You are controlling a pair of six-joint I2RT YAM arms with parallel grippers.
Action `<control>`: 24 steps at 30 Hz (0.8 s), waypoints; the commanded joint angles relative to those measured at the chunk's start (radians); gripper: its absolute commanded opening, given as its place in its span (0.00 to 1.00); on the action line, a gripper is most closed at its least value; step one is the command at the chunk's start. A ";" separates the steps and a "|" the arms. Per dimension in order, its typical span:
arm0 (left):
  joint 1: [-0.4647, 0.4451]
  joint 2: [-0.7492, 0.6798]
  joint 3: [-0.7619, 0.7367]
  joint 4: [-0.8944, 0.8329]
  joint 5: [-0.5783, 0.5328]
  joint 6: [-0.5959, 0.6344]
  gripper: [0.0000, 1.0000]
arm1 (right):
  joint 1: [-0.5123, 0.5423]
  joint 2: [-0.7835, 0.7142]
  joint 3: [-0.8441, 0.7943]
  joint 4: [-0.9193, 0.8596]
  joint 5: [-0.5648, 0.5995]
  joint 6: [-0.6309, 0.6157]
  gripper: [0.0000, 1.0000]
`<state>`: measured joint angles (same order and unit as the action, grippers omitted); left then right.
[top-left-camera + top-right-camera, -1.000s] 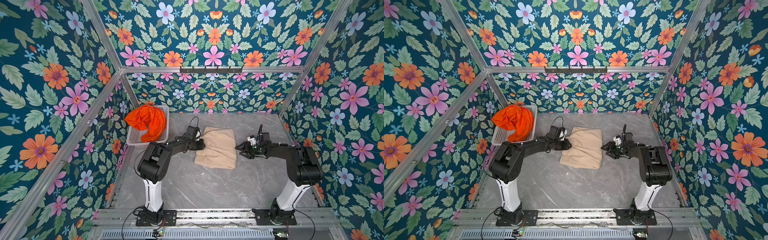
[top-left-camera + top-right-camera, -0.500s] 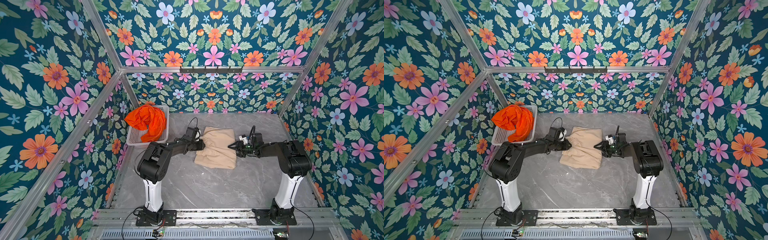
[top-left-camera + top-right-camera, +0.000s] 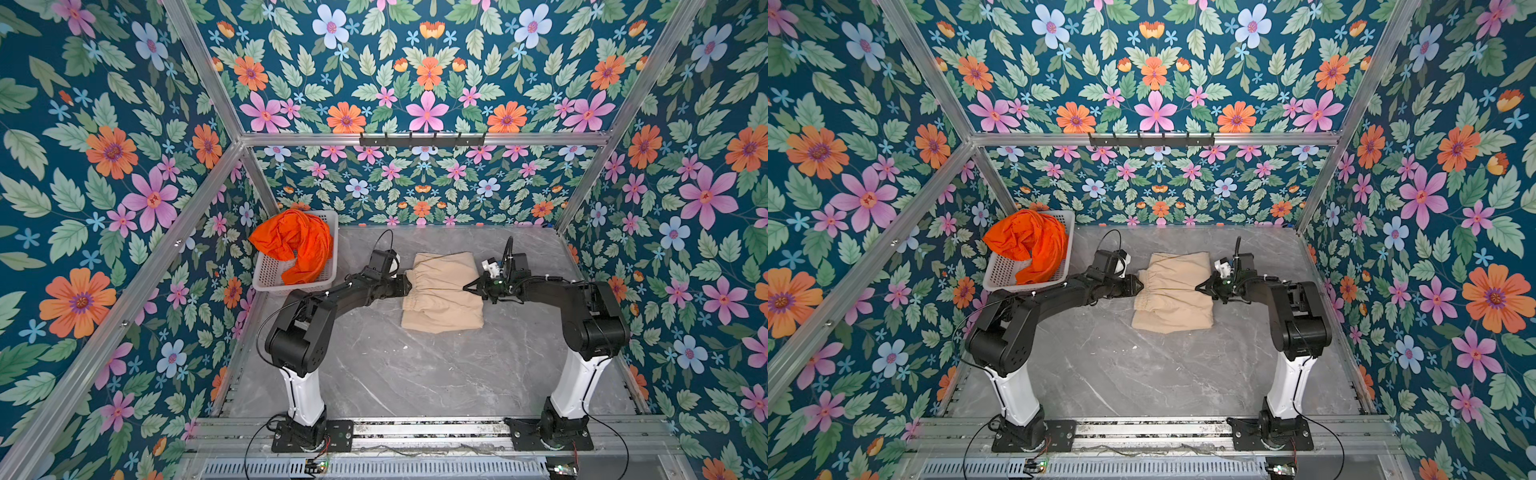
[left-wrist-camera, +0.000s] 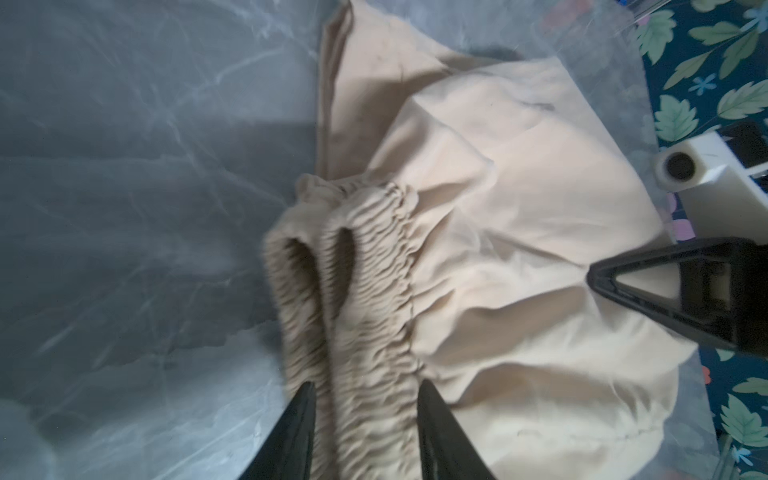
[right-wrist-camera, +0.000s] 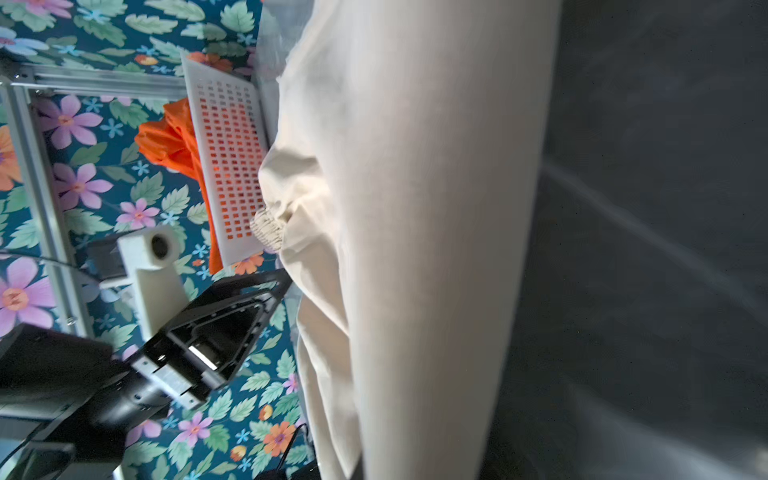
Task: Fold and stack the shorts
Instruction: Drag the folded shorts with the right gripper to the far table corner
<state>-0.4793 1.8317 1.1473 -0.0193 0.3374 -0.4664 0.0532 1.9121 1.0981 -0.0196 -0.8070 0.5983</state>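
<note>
A metal rail (image 3: 415, 432) runs along the near edge and carries the bases of two black and white robot arms. Beyond it a grey marbled table (image 3: 374, 374) lies bare across its whole near half, the widest open room in the scene. Past the middle lie the beige shorts (image 3: 442, 291), folded into a flat rectangle, with the gathered waistband (image 4: 374, 291) at their left edge. The left gripper (image 3: 407, 284) meets that edge; in the left wrist view its fingers (image 4: 436, 419) stand apart with the ruffled band between them. The right gripper (image 3: 467, 287) meets the opposite, right edge with its fingers together, pinching the cloth, which puckers toward the tip. Bare strips of table separate the shorts from the right wall and the far wall. At the far left, against the left wall, stands a white perforated basket (image 3: 266, 276). In it the orange shorts (image 3: 291, 245) lie in a loose heap that rises above the rim. The basket's near side sits just beside the left arm. Floral wallpaper (image 3: 422, 187) covers all the walls, and a dark hook rail (image 3: 422, 139) crosses the far one high up.
</note>
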 commanded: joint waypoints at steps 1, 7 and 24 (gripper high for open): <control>0.009 -0.036 0.001 -0.017 -0.044 0.017 0.43 | -0.057 -0.010 0.106 -0.369 0.117 -0.263 0.03; 0.030 -0.041 0.014 -0.060 -0.057 0.049 0.43 | -0.141 0.075 0.410 -0.753 0.351 -0.538 0.03; 0.036 -0.043 0.076 -0.146 -0.097 0.100 0.43 | -0.238 0.508 1.276 -1.155 0.949 -0.712 0.08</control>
<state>-0.4450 1.7874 1.2152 -0.1436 0.2562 -0.3859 -0.1753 2.3730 2.2669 -1.0645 -0.0029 -0.0677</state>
